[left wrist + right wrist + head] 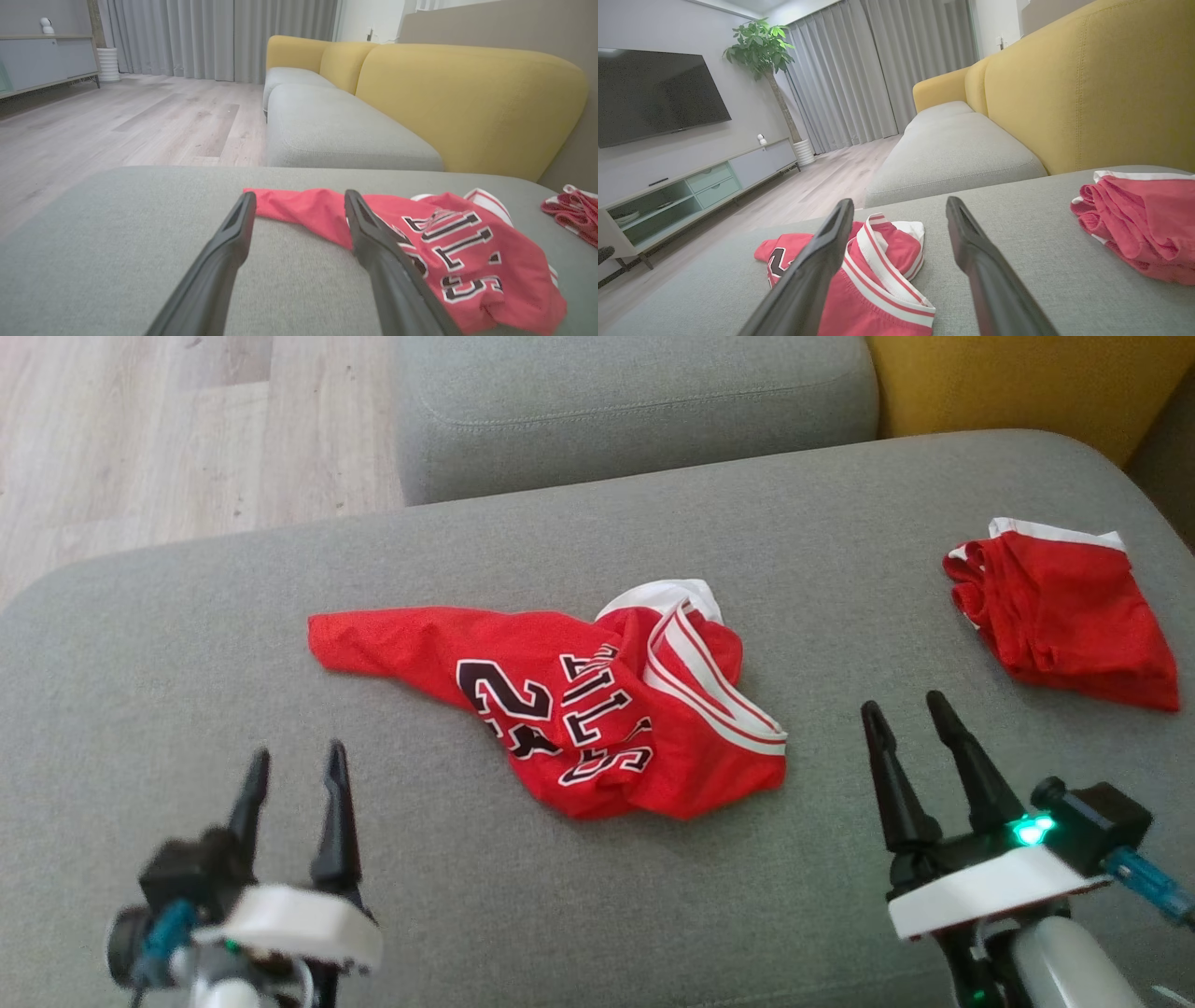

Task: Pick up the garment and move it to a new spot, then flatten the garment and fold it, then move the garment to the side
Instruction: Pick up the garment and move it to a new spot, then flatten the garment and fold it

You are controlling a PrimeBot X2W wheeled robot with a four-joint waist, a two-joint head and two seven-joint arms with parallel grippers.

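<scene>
A grey fabric sofa cushion point(187, 644) bears a crumpled red basketball jersey with white trim and black lettering point(560, 709) at its middle. The left gripper point(297, 751) and right gripper point(903, 702) flank it, fingers spread apart and empty. A second, folded red garment point(1064, 616) lies well apart, far right.

On the red jersey point(401, 639) I read a black, white-edged number 23 point(504, 705), turned sideways in my head camera. Just beside it run block letters point(597, 723) in the same style. I make out "LLS", and the letter before them, perhaps a "U", is half lost in a fold. My left wrist camera shows the same lettering.
</scene>
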